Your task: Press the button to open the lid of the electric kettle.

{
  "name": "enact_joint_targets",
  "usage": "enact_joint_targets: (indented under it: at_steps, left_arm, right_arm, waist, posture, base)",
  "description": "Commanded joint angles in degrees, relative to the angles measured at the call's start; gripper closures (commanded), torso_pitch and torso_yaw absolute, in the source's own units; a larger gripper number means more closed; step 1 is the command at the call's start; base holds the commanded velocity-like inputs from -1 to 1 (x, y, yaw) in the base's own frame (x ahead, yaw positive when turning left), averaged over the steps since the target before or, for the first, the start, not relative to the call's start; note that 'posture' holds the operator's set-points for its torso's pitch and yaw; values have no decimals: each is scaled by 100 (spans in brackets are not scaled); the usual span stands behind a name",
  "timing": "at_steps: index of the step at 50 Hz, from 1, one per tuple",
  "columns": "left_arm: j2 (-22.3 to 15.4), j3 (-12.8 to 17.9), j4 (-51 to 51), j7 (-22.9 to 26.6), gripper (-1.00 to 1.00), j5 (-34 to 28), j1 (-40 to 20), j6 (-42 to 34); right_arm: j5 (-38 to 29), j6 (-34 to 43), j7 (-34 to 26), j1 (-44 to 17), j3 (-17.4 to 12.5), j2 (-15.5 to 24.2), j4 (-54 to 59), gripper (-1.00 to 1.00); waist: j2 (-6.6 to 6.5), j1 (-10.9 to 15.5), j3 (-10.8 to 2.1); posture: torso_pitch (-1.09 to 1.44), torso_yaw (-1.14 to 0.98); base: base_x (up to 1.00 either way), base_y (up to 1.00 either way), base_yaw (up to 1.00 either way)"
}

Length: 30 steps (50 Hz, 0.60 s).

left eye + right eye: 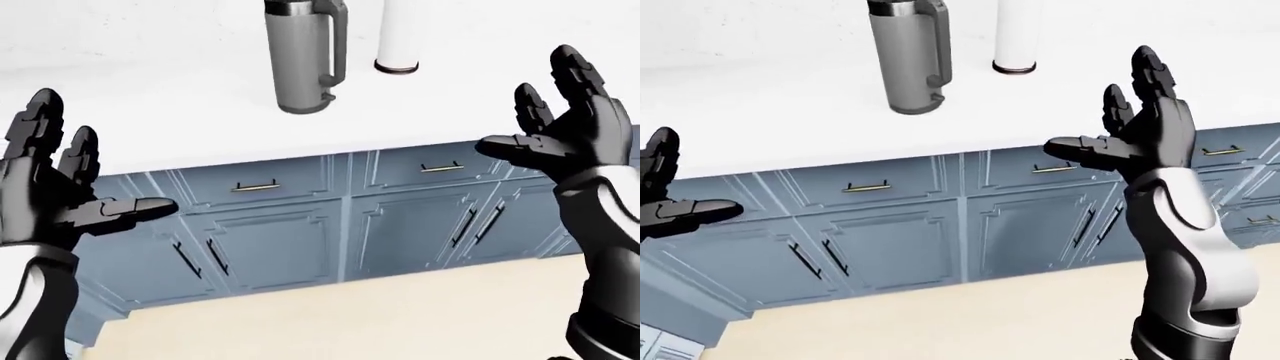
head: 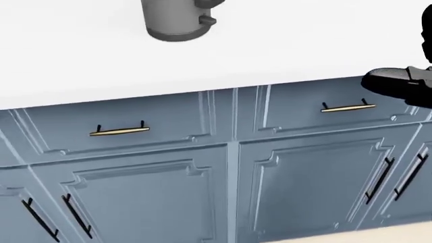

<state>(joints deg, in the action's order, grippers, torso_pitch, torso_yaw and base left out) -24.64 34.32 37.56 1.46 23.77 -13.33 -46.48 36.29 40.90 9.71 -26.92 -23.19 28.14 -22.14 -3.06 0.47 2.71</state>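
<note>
The electric kettle is a tall grey steel body with a side handle on its right, standing on the white counter at the top of the left-eye view; its lid is cut off by the frame's top edge. Its base shows in the head view. My left hand is open at the left, level with the counter edge. My right hand is open at the right, fingers up, level with the counter edge and well right of the kettle. Both hands are empty.
A white cylinder with a dark base ring stands on the counter right of the kettle. Blue cabinet drawers and doors with brass and black handles run below the counter. Beige floor lies at the bottom.
</note>
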Motion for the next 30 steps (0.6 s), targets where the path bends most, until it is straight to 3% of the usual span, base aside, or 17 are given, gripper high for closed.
enact_joint_targets:
  at_steps: [1,6,8,9,11,12,15,18,20,21,22,23,25,28,30]
  left_arm:
    - [-99,13,251,21,-100,37,-155,200]
    - [-93,24,250,29,-100,35,-137,215]
    - [-98,27,252,31,-100,34,-142,213]
    - [-102,27,256,30,-100,36,-146,206]
    - [-107,31,267,30,-100,39,-146,200]
    - [-110,42,270,28,-100,48,-154,188]
    - [-118,23,262,15,-100,50,-177,181]
    - [-131,41,276,13,-100,64,-174,166]
    - [-118,24,270,12,-100,56,-167,181]
    - [-119,27,271,11,-100,58,-170,179]
    - [-126,32,272,7,-100,66,-182,167]
    - [-129,27,273,4,-100,64,-185,166]
    - [-130,27,278,4,-100,68,-185,162]
    - [-148,53,305,-7,-100,98,-198,123]
    - [-148,50,301,-7,-100,94,-190,132]
  right_arm:
    - [-18,-210,22,-191,-209,149,-208,-100]
    - [-8,-214,24,-188,-201,150,-213,-100]
    - [5,-204,30,-199,-210,158,-215,-100]
    - [6,-204,32,-198,-208,160,-219,-100]
    - [0,-225,25,-171,-200,144,-230,-100]
    - [-2,-226,22,-176,-202,148,-221,-100]
    - [-6,-244,19,-193,-205,159,-185,-100]
    - [5,-231,24,-204,-213,172,-192,-100]
    - [15,-227,32,-210,-219,177,-189,-100]
    - [17,-227,34,-211,-216,177,-190,-100]
    - [16,-232,34,-216,-215,182,-179,-100]
    - [19,-233,35,-221,-217,186,-175,-100]
    - [32,-225,44,-224,-221,190,-181,-100]
    - [42,-236,56,-230,-228,199,-165,-100]
    - [40,-251,57,-219,-225,197,-151,-100]
  waist:
    - [29,-39,-137]
    - [318,0,-65]
    - [506,19,-78]
    - [661,22,-117]
    - [539,-48,-116]
    - [615,-33,-92]
    - [555,-76,-148]
    - [369,-105,-64]
    - [165,-137,-56]
    - [12,-148,-114]
    - [-245,-144,-193]
    - [-95,-102,-201]
    - [-93,-66,-97]
    - [94,-30,-139]
    - [88,-33,-110]
  posture:
    - [0,0]
    - [0,0]
    - [0,0]
    - [0,0]
    - [0,0]
    - [0,0]
    - [0,0]
    - [0,0]
    - [0,0]
    - [0,0]
    - [0,0]
    - [0,0]
    - [0,0]
    - [0,0]
    - [0,0]
  base:
    - [17,23,0]
    - [17,23,0]
    - [17,23,0]
    - [17,22,0]
    - [17,23,0]
    - [18,22,0]
    - [17,22,0]
    - [17,22,0]
    - [17,22,0]
    - [18,21,0]
    - [17,21,0]
    - [17,21,0]
    - [17,21,0]
    - [17,18,0]
    - [18,0,0]
